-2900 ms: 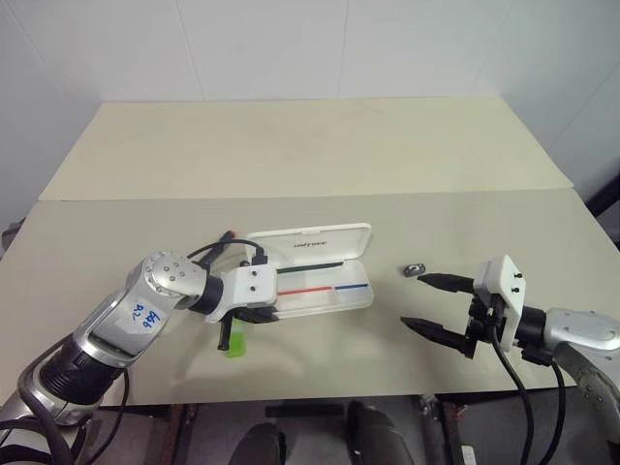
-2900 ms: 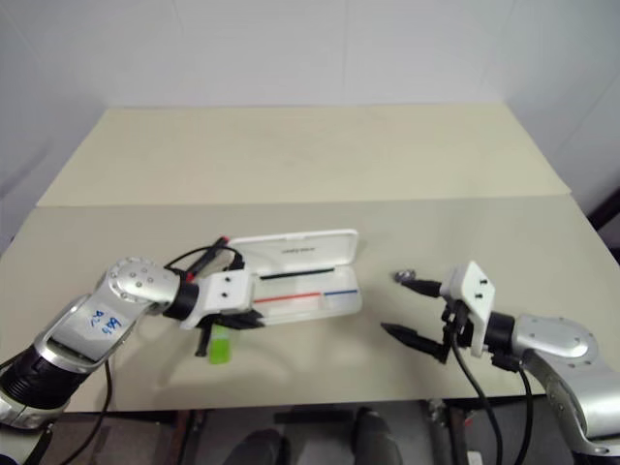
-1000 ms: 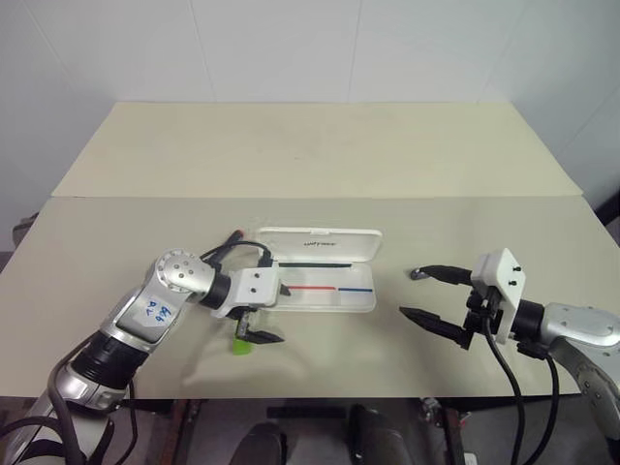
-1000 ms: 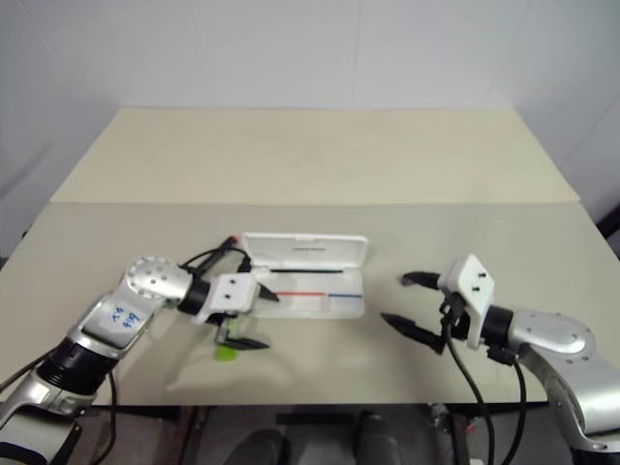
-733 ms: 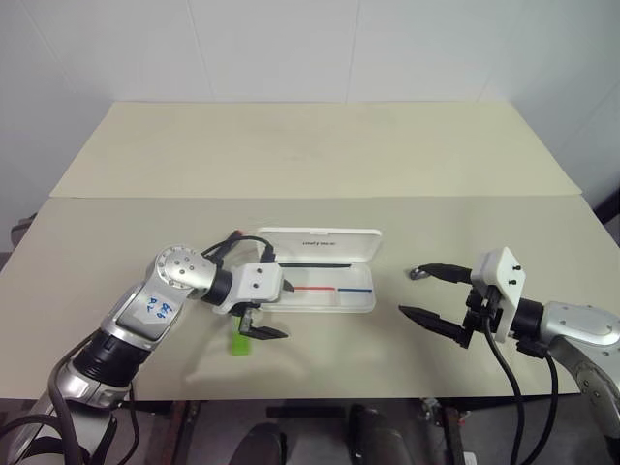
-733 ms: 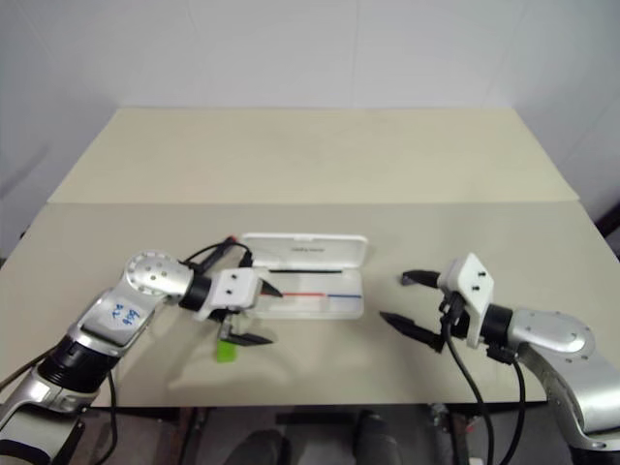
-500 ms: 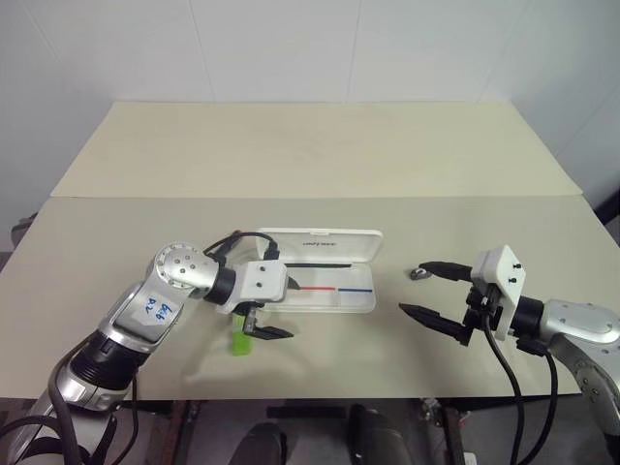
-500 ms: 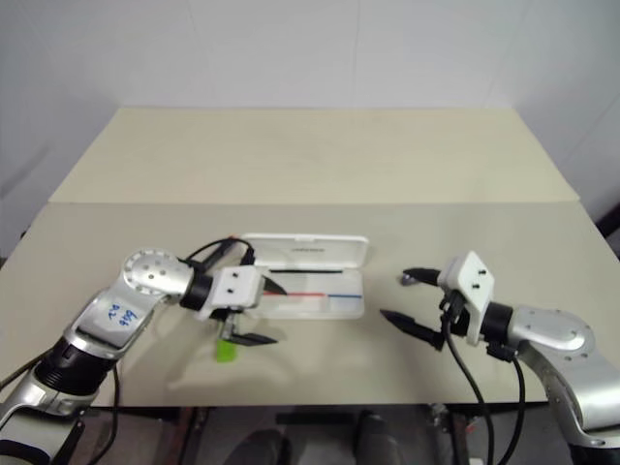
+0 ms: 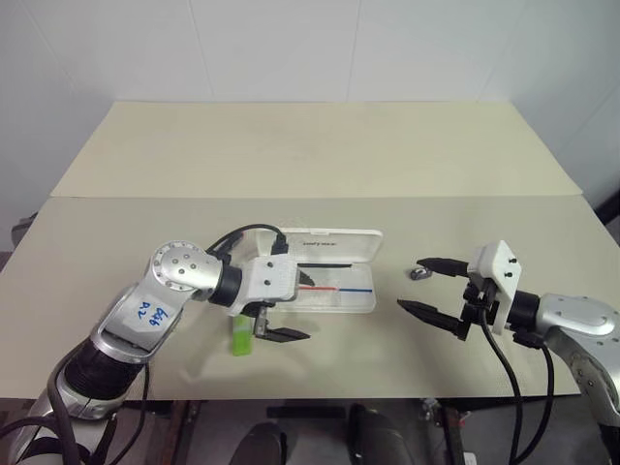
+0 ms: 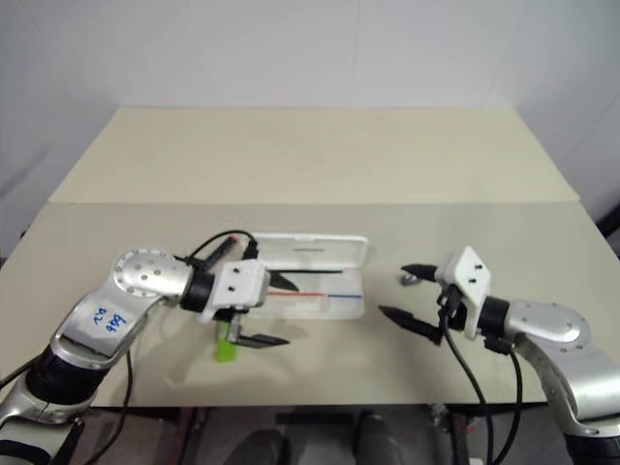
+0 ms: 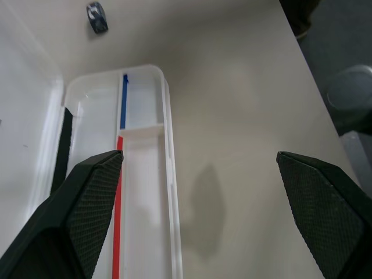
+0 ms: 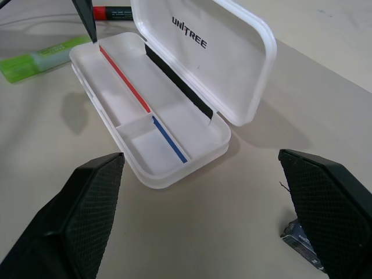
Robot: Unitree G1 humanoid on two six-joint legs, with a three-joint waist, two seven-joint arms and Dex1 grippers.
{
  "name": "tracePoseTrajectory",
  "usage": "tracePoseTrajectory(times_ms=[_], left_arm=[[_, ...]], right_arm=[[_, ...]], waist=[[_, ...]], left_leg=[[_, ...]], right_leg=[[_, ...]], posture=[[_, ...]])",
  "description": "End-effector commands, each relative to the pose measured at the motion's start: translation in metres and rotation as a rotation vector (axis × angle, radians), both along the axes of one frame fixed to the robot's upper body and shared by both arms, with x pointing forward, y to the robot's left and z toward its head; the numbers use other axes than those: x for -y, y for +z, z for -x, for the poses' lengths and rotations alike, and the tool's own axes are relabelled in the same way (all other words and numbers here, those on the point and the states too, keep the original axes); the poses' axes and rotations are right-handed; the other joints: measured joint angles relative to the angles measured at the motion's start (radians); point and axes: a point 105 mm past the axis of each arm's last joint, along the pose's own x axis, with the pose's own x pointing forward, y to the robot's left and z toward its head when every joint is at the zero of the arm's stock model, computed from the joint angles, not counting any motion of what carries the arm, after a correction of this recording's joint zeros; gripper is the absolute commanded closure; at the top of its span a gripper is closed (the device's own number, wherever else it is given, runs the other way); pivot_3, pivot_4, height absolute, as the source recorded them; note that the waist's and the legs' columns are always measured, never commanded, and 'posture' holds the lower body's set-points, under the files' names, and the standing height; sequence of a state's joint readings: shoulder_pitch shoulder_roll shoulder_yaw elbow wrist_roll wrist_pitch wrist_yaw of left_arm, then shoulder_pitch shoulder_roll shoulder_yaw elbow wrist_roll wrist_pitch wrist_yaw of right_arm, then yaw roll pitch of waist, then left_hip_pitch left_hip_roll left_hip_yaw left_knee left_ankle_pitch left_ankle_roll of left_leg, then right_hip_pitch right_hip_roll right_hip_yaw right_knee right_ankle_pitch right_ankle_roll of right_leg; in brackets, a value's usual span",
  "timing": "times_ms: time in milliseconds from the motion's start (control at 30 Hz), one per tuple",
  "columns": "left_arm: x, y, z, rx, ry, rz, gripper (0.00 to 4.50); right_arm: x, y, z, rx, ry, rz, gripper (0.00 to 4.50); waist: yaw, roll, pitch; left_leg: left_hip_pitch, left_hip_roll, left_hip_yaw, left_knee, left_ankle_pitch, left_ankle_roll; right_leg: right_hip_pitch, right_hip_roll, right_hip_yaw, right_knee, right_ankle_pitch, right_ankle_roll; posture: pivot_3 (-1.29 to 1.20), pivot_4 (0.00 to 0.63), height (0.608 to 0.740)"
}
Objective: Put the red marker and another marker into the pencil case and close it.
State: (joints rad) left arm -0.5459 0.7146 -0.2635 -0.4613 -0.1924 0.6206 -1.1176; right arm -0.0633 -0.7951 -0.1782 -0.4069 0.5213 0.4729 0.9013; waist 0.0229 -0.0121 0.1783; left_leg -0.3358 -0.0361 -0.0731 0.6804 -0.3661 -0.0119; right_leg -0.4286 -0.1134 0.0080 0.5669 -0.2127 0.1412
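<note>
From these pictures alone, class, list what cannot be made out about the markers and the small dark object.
- red marker: right wrist view, cut off by the open pencil case lid.
- green highlighter: head views, partly behind the left gripper.
- small dark object: too small to identify.

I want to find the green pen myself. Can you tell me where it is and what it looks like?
Look at the tan table, then the open white case near its front edge. The green pen lies beside the case's left end, nearer the robot. It is short, chunky and lime green, unlike the slim red pen.
</note>
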Motion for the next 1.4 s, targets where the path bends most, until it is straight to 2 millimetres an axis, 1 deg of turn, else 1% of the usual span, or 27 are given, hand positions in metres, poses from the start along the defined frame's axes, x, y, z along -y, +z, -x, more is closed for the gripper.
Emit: tracePoseTrajectory(times_ms=[33,167,233,300,433,500,633,767,867,967,1067,1100,1233,1300,1400], left_arm=[[0.006,0.027,0.003,0.071,-0.008,0.066,0.02],[0.007,0.044,-0.001,0.095,0.031,0.116,0.02],[0.008,0.050,-0.001,0.099,0.042,0.133,0.02],[0.008,0.061,-0.003,0.113,0.066,0.177,0.02],[0.004,0.075,-0.006,0.131,0.106,0.242,0.02],[0.002,0.086,-0.009,0.160,0.129,0.290,0.02],[-0.009,0.104,-0.018,0.217,0.210,0.351,0.02],[-0.028,0.111,-0.028,0.283,0.331,0.354,0.02],[-0.047,0.112,-0.036,0.313,0.442,0.333,0.02],[-0.062,0.110,-0.039,0.329,0.528,0.300,0.02],[-0.085,0.101,-0.044,0.315,0.677,0.246,0.02],[-0.094,0.096,-0.044,0.309,0.723,0.221,0.02],[-0.110,0.085,-0.044,0.289,0.813,0.169,0.02],[-0.120,0.073,-0.045,0.259,0.869,0.118,0.02],[-0.128,0.059,-0.044,0.227,0.914,0.065,0.02]], right_arm=[[0.001,0.009,-0.002,0.045,0.007,0.012,0.00],[0.003,0.011,-0.004,0.051,0.006,0.018,0.00],[0.004,0.012,-0.005,0.053,0.006,0.020,0.00],[0.005,0.013,-0.007,0.056,0.006,0.024,0.00],[0.006,0.016,-0.009,0.062,0.010,0.030,0.00],[0.006,0.018,-0.011,0.065,0.015,0.033,0.00],[0.005,0.020,-0.014,0.070,0.024,0.039,0.00],[0.005,0.021,-0.016,0.074,0.033,0.041,0.00],[0.003,0.023,-0.017,0.080,0.040,0.038,0.00],[0.001,0.025,-0.017,0.084,0.056,0.036,0.00],[-0.013,0.030,-0.010,0.097,0.127,0.025,0.00],[-0.020,0.036,-0.010,0.115,0.154,0.014,0.00],[-0.038,0.052,-0.011,0.168,0.219,-0.010,0.00],[-0.047,0.061,-0.010,0.195,0.261,-0.014,0.00],[-0.058,0.071,-0.012,0.225,0.304,-0.016,0.00]], waist=[[0.000,0.000,0.000],[-0.001,0.000,0.000],[-0.001,0.000,0.000],[-0.001,0.000,0.000],[-0.002,0.000,0.000],[-0.003,0.000,0.000],[-0.002,0.000,0.000],[-0.002,0.000,0.000],[-0.004,0.000,0.000],[-0.005,0.000,0.000],[-0.007,0.000,0.000],[-0.008,0.000,0.001],[-0.020,0.000,0.001],[-0.023,-0.001,0.001],[-0.024,-0.001,0.001]], left_leg=[[0.000,0.000,0.000,0.000,0.000,0.000],[0.000,0.000,0.000,0.000,0.000,0.000],[0.000,0.000,0.000,0.000,0.000,0.000],[0.000,0.000,0.000,0.000,0.000,0.000],[0.000,0.000,0.000,0.000,0.000,-0.001],[0.000,0.000,0.000,0.000,0.000,-0.001],[0.000,0.000,0.000,0.000,0.001,-0.002],[0.000,0.000,0.000,0.000,0.002,-0.004],[0.000,0.000,0.000,-0.001,0.002,-0.004],[0.000,0.000,0.000,-0.001,0.001,-0.005],[0.000,0.000,0.000,-0.001,0.001,-0.005],[0.000,0.000,0.000,-0.001,0.001,-0.005],[0.000,0.001,0.000,-0.001,0.001,-0.005],[0.000,0.001,0.000,-0.001,0.001,-0.006],[0.000,0.001,0.000,-0.002,0.001,-0.006]], right_leg=[[0.000,0.000,0.000,0.000,0.000,0.000],[0.000,0.000,0.000,0.000,0.000,0.000],[0.000,0.000,0.000,0.000,0.000,0.000],[0.000,0.000,0.000,0.000,0.000,0.000],[0.000,0.000,0.000,0.000,0.000,0.000],[0.000,0.000,0.000,0.000,0.000,0.000],[0.000,0.000,0.000,0.000,0.000,0.000],[0.000,0.000,0.000,-0.001,0.000,0.000],[0.000,0.000,0.000,-0.001,0.000,0.000],[-0.001,0.000,0.000,-0.001,0.000,0.000],[-0.001,0.000,0.000,-0.001,0.000,0.000],[-0.001,0.000,0.000,-0.001,0.000,0.000],[-0.001,0.000,0.000,-0.001,0.000,0.000],[-0.001,0.000,0.000,-0.001,0.000,0.000],[-0.002,0.000,-0.001,-0.001,0.000,0.000]], posture=[[0.00,0.150,0.740],[0.00,0.150,0.740],[0.00,0.150,0.740],[0.00,0.150,0.740],[0.00,0.150,0.740],[0.00,0.150,0.740],[0.00,0.150,0.740],[0.00,0.150,0.740],[0.00,0.150,0.740],[0.00,0.150,0.740],[0.00,0.150,0.740],[0.00,0.150,0.740],[0.00,0.150,0.740],[0.00,0.150,0.740],[0.00,0.150,0.740]])
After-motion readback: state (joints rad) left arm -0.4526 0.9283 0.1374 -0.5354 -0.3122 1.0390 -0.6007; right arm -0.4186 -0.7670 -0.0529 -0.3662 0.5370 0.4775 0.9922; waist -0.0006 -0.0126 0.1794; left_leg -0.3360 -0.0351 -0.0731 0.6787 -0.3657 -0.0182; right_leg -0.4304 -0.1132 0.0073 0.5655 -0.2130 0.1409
